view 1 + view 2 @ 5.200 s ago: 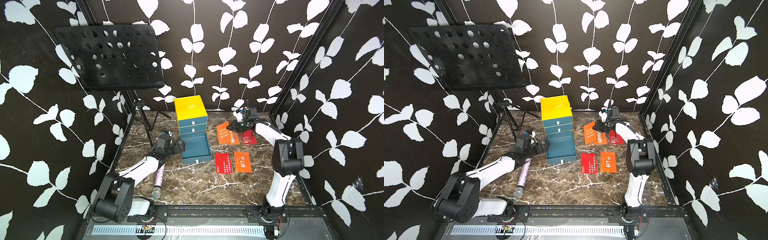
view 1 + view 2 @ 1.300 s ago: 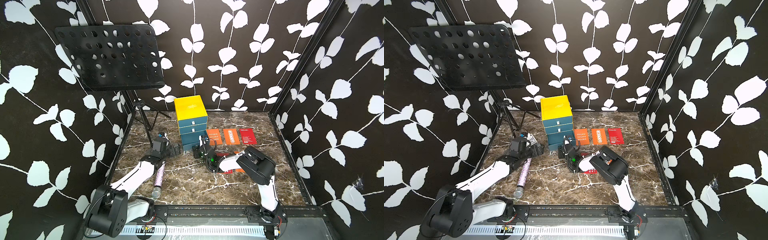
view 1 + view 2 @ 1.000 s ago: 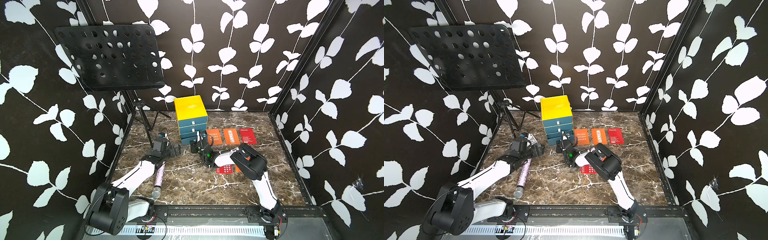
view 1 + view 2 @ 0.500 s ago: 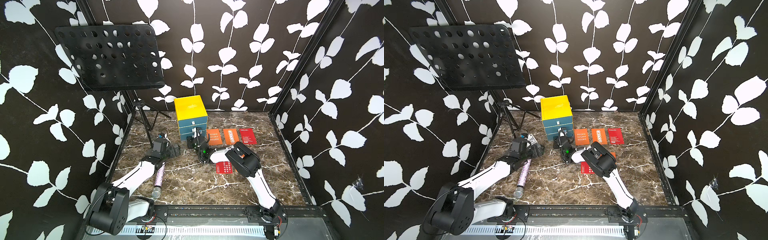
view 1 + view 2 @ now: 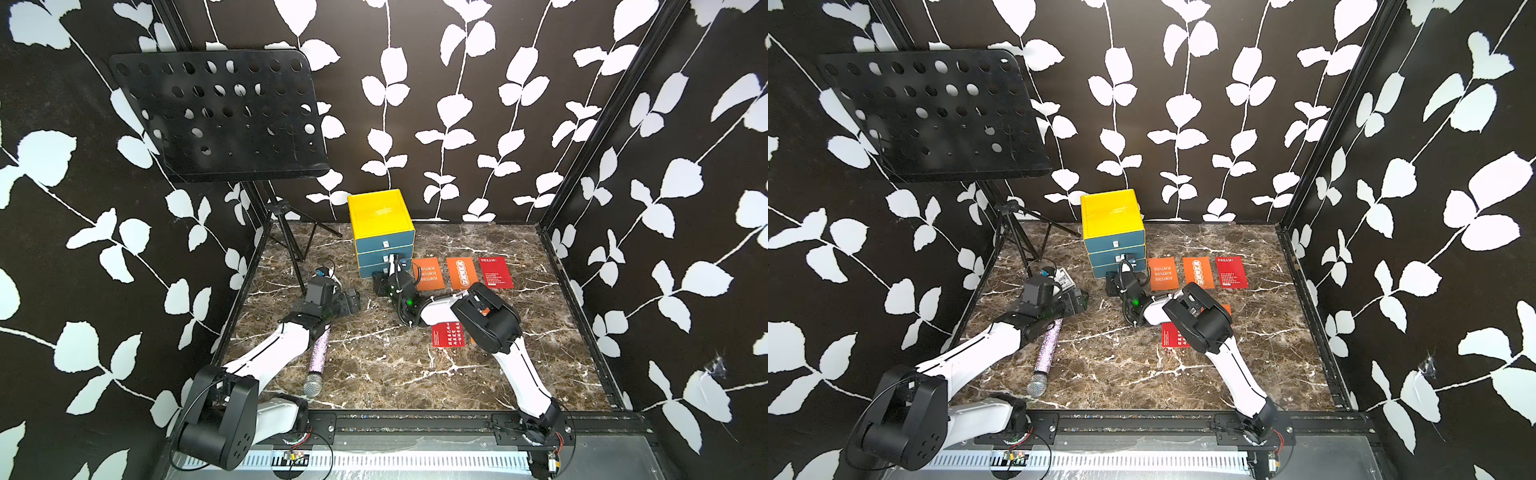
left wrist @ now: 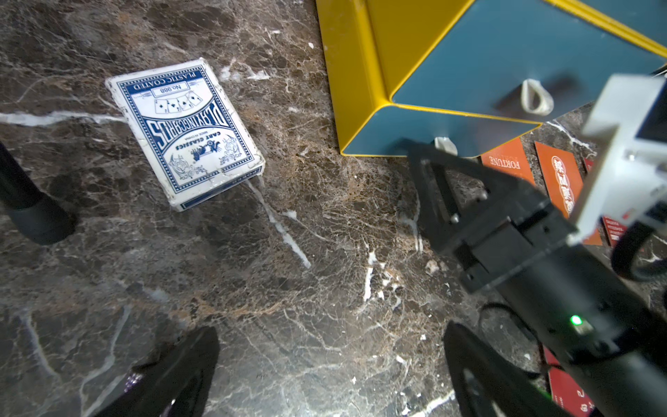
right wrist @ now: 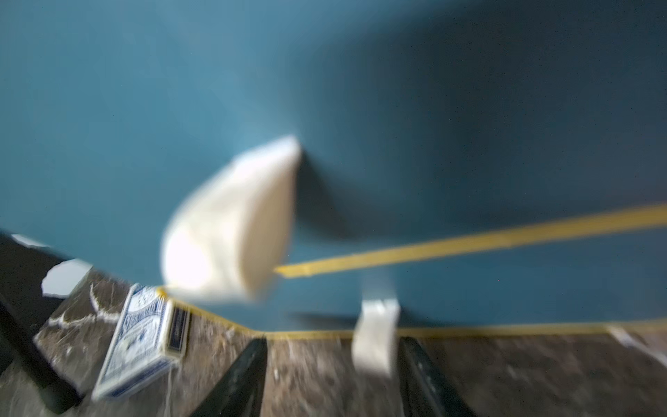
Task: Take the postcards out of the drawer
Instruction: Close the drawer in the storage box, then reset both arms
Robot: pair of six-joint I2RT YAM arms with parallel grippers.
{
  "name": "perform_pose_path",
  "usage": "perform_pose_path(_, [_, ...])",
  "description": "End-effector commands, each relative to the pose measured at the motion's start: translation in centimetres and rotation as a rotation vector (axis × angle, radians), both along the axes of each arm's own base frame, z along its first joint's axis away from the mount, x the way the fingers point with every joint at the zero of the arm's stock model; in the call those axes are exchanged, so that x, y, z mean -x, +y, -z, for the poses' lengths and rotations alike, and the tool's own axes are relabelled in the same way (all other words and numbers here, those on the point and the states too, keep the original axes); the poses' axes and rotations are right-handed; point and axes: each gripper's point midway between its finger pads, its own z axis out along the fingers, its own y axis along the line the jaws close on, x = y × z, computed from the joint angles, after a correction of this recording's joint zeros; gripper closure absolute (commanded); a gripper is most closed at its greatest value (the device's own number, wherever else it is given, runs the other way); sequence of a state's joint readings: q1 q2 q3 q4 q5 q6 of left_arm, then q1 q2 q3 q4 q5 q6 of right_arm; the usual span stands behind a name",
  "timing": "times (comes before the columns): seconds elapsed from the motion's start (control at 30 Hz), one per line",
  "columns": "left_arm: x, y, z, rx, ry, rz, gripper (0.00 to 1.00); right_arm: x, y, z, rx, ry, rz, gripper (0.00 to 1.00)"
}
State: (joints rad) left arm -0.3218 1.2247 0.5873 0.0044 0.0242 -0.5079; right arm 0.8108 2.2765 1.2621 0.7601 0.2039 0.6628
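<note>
The postcards (image 5: 460,272) lay flat on the worktop (image 5: 374,365), three in a row just beside the drawer chest (image 5: 380,216) and a red postcard (image 5: 446,334) nearer the front, partly under the right arm (image 5: 486,316). The right claw (image 7: 334,343) stood partly parted at the shut bottom drawer (image 5: 372,271), its white pull tab (image 7: 375,335) between the fingers, seemingly ungripped. The left claw (image 6: 325,375) hung wide and empty near a playing-card box (image 6: 184,133).
</note>
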Motion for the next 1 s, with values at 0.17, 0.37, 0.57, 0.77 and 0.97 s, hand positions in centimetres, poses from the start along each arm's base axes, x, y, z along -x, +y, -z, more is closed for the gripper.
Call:
perform_pose_path(0.17, [-0.1,2.1,-1.3,-0.098,-0.030,-0.040,0.01,4.6,-4.4,-5.2,-0.035,-0.041,-0.035,0.34])
perform_pose_path(0.37, [0.1,5.5,-3.3,-0.274,-0.064,-0.110,0.01,7.2,-12.8,-7.4,0.211,0.021,0.025,0.21])
perform_pose_path(0.57, [0.9,8.3,-4.5,-0.392,-0.131,-0.192,0.01,8.8,-24.9,-12.3,0.471,-0.008,0.250,0.02])
perform_pose_path(0.77, [0.8,12.3,-4.3,-0.582,-0.142,-0.349,0.01,10.9,-35.6,-14.9,0.696,-0.042,0.490,0.01])
perform_pose_path(0.97, [-0.9,14.0,-5.3,-0.704,-0.203,-0.418,0.01,11.7,-41.4,-11.5,0.773,0.024,0.570,0.01])
